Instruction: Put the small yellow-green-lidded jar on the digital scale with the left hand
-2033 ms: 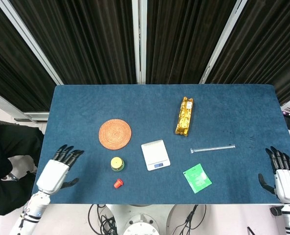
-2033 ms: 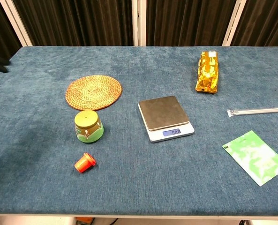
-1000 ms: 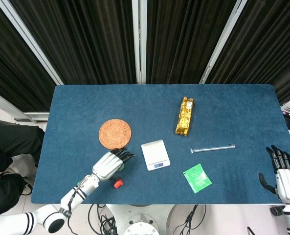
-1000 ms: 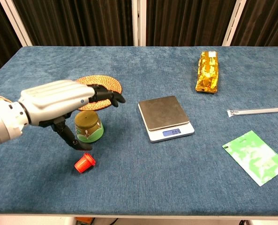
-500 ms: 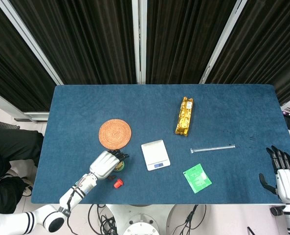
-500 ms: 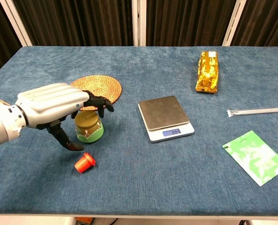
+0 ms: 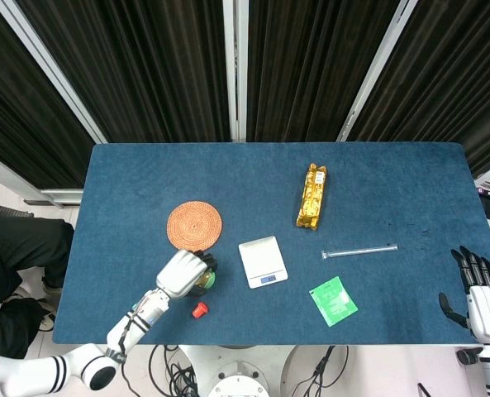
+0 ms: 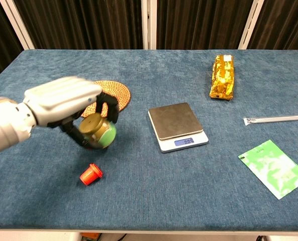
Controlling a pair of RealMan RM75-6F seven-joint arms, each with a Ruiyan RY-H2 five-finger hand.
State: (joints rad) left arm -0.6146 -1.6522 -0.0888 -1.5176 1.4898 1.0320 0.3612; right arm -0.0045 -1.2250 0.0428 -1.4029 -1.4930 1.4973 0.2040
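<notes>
The white left hand (image 8: 63,103) grips the small yellow-green-lidded jar (image 8: 97,131) with dark fingers (image 8: 110,107) curled over it, tilted and lifted off the blue cloth-covered table (image 8: 154,191), well left of the white digital scale with a grey square platform (image 8: 177,125). A small red plastic cap (image 8: 90,173) lies on the cloth below and left of the scale, near the jar. The round woven orange coaster (image 7: 194,224) sits up and left of the scale. Right of the scale lie a gold foil snack packet (image 8: 222,77), a thin clear tube (image 8: 276,119) and a green-and-white sachet (image 8: 273,167). Far right of the scale, the right hand (image 7: 480,291) rests with fingers spread, holding nothing.
</notes>
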